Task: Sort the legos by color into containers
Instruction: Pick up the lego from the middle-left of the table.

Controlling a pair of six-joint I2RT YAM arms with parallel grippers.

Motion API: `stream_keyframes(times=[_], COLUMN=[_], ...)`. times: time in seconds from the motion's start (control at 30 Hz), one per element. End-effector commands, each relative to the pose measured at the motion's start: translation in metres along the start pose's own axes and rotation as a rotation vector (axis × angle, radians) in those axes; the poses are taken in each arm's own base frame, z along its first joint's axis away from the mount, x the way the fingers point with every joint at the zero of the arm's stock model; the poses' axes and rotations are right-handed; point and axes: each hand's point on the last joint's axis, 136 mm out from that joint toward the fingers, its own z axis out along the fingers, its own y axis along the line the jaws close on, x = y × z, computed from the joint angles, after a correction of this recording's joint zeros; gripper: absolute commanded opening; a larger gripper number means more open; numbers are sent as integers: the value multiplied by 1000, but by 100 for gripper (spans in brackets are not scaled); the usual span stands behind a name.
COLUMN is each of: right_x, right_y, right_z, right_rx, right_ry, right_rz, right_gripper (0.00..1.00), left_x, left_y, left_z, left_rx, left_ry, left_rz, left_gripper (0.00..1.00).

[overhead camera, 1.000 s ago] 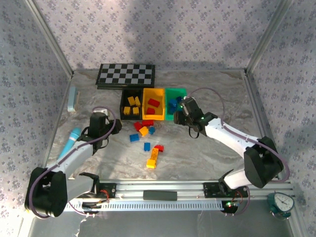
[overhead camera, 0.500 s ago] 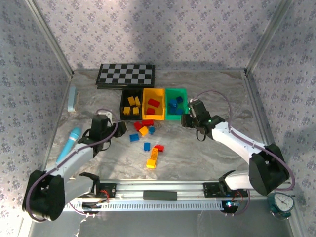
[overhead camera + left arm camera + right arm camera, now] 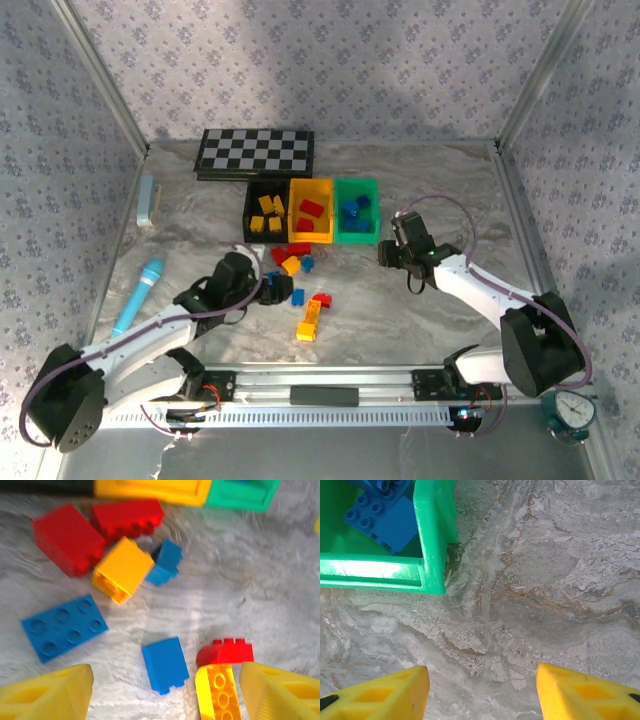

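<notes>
Marble-pattern worktop [image 3: 440,190]. Clock refs taken from its centre, top view, unless stated.

CONTAINERS: 3 in a row at 12 o'clock, side walls touching, just below checkerboard [image 3: 255,152].
- black bin [image 3: 247,210]: holds yellow-orange legos [image 3: 268,212], several pcs.
- yellow bin [image 3: 311,238]: holds red legos [image 3: 310,209], 2 pcs.
- green bin [image 3: 357,238]: holds blue legos [image 3: 353,208], a few pcs.

LOOSE PCS: on worktop at 6 o'clock of the bins.
- red pair [image 3: 291,250]: just beside yellow bin's front wall.
- yellow-orange block [image 3: 291,265]: touching the red pair, w/ small blue pc [image 3: 307,263] at its 3 o'clock.
- flat blue brick [image 3: 64,627]: studs up, at 7 o'clock of the yellow-orange block in left wrist view.
- blue brick [image 3: 297,296]: lying alone, apart from the rest.
- red curved pc [image 3: 322,299]: touching far end of long orange brick [image 3: 309,322].

GRIPPERS
- left gripper [image 3: 268,291]: at 9 o'clock of blue brick, low over worktop. Jaws spread wide, nothing held. In wrist view, blue brick lies between the fingers [image 3: 50,692], touching neither.
- right gripper [image 3: 388,254]: at 4 o'clock of green bin, near it. Jaws spread wide, nothing held, bare worktop between them. In wrist view, green bin's corner sits at 10 o'clock.

MISC
- blue pen-shaped item [image 3: 138,296]: 9 o'clock edge.
- pale blue flat item [image 3: 148,200]: 10 o'clock edge.
- dial gauge [image 3: 571,412]: off worktop, 4 o'clock.
</notes>
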Motion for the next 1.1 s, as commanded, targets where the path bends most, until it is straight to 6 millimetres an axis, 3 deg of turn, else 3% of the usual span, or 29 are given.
stream_keyframes(times=[0.0,0.2,0.4,0.57,0.77,1.07], right_x=[-6,-2,0,0,0,1], right_y=[-1,-4,-5,-6,-8,-9], right_z=[-2,-1,0,0,0,0], right_rx=[-15,-20,-28,-27,-28,-23], right_ry=[-38,-30,-27,-28,-24,-19], right_rz=[2,14,23,26,31,33], right_gripper=[60,60,60,60,60,60], left_x=[5,24,29,33,42,49], left_y=[-14,-36,-58,-51,-54,-63], left_z=[9,28,49,59,69,88], left_rx=[-12,-85,-164,-349,-347,-311], left_ry=[31,154,244,304,335,359], left_rz=[37,197,346,476,466,444], left_gripper=[82,85,88,88,87,79])
